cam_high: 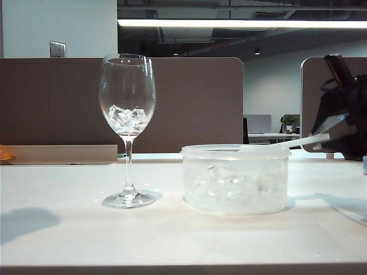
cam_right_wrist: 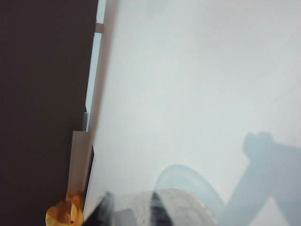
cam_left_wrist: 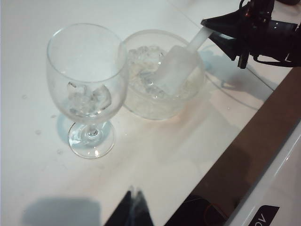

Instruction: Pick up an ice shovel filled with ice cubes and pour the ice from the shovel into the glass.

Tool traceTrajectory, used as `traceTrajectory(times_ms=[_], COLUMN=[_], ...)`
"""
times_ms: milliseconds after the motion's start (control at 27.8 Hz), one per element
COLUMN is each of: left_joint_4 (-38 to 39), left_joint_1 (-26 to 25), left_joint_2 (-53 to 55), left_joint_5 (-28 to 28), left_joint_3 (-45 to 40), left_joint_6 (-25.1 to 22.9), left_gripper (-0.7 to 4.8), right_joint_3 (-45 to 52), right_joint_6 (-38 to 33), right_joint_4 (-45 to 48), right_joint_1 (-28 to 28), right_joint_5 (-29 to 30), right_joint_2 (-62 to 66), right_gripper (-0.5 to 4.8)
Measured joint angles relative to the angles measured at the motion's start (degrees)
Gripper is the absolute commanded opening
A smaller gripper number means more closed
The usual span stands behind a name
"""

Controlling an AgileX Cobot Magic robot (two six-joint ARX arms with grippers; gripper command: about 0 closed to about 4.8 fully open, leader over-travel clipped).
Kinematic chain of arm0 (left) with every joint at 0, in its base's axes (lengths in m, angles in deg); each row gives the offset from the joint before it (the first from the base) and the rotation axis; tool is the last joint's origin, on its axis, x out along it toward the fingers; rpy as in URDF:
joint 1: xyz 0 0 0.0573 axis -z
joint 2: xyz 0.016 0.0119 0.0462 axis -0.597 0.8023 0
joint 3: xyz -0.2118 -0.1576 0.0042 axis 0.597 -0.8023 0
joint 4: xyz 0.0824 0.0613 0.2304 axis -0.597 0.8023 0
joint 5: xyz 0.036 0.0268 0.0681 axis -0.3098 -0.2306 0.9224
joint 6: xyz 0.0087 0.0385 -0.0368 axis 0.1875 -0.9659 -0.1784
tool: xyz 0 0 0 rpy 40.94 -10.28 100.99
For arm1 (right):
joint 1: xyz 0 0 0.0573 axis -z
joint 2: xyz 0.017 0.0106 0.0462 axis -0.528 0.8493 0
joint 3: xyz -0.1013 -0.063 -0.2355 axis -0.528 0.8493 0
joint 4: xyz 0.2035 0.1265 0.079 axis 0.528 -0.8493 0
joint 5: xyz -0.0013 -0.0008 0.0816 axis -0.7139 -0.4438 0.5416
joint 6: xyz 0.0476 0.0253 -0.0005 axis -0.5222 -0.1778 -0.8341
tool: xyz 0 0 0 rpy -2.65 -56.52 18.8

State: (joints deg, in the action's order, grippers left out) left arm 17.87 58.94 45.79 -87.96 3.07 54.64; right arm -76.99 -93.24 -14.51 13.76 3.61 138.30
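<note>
A stemmed wine glass (cam_high: 127, 129) holding a few ice cubes (cam_high: 127, 117) stands upright on a white counter (cam_high: 86, 240). Right of the glass sits a round translucent tub (cam_high: 235, 179) of ice, an ice shovel (cam_high: 304, 141) handle slanting over its rim toward the right gripper (cam_high: 343, 127).

glass (cam_high: 127, 114) left of tub (cam_high: 235, 180); ice shovel (cam_left_wrist: 178, 68) in tub.

The glass (cam_high: 127, 129) stands tall just left of the tub (cam_high: 235, 179), with only a narrow gap between them. The ice shovel (cam_left_wrist: 178, 68) lies across the tub's mouth, its handle slanting toward the right gripper (cam_high: 344, 123). The table (cam_high: 69, 229) lies open left of the glass and along the front; the left gripper (cam_left_wrist: 133, 209) hangs above that front stretch.
</note>
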Motion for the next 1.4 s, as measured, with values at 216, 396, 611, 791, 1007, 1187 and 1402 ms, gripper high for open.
traceTrajectory(times_ms=[216,396,611,791,1007,1187,1402], left_joint_4=[0.00,0.00,0.00,-0.02,0.00,0.00,0.00], left_joint_1=[0.00,0.00,0.00,0.00,0.02,0.02,0.00], left_joint_2=[0.00,0.00,0.00,-0.02,0.00,-0.02,0.00], left_joint_5=[0.00,0.00,0.00,0.00,0.00,0.00,0.02], left_joint_3=[0.00,0.00,0.00,0.00,0.00,0.00,0.00], left_joint_6=[0.02,0.00,0.02,0.02,0.00,0.00,0.02], left_gripper=[-0.03,-0.02,-0.02,-0.02,-0.03,-0.03,-0.03], right_joint_3=[0.00,0.00,0.00,0.00,0.00,0.00,0.00], right_joint_6=[0.61,4.33,12.57,17.40,28.70,43.56,75.38], right_joint_4=[-0.13,-4.26,-10.99,-13.88,-16.63,-20.81,-30.27], right_joint_1=[0.00,0.02,3.58,5.62,7.61,8.87,9.27], right_joint_5=[-0.44,-3.74,-4.24,-3.21,0.39,2.23,2.71], right_joint_2=[0.00,-5.11,-13.81,-20.79,-26.56,-31.45,-37.92], right_gripper=[3.28,3.25,2.13,0.52,-0.06,-0.05,-0.06])
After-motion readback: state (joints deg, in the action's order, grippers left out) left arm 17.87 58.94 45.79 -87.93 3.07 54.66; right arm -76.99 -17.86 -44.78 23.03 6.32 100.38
